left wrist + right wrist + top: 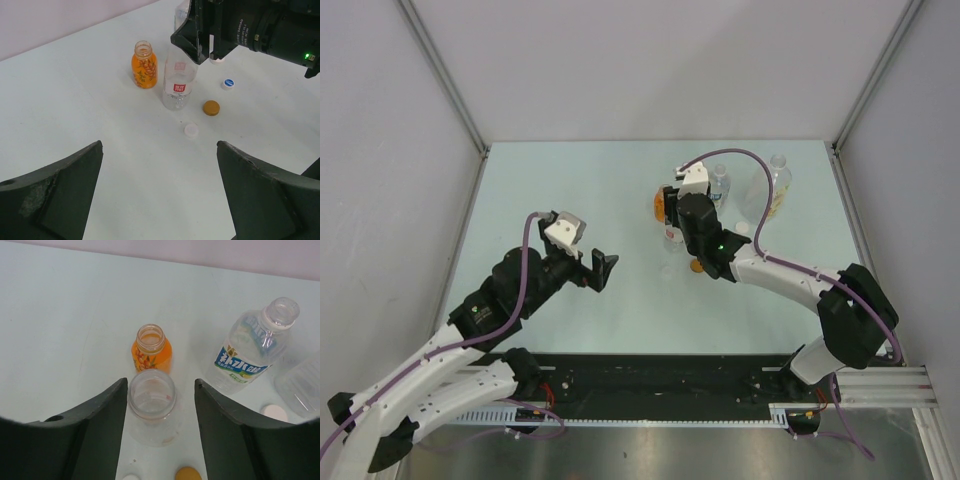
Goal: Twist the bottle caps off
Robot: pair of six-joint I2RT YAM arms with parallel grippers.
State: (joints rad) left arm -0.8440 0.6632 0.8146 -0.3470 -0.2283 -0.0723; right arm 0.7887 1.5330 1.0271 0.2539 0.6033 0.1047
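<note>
The table [570, 190] is carrying the bottles at its far right. The left gripper [602, 264] is hovering well left of them, fingers spread wide and released. The right gripper [161, 385] is straddling the open-mouthed red-labelled bottle [179, 82], fingers released beside its neck. The clear jug [775, 190] is standing farthest right, the blue-labelled bottle [250, 355] is standing left of it, and the orange bottle [144, 67] is standing leftmost. An orange-brown cap [211, 108], a blue cap [228, 84], a white cap [191, 130] and a second white cap [275, 412] are lying loose on the near side.

2 caps [188, 474] lie before the nearest bottle [151, 400], a shorter bottle [151, 347] behind, a taller bottle [255, 352] right.
</note>
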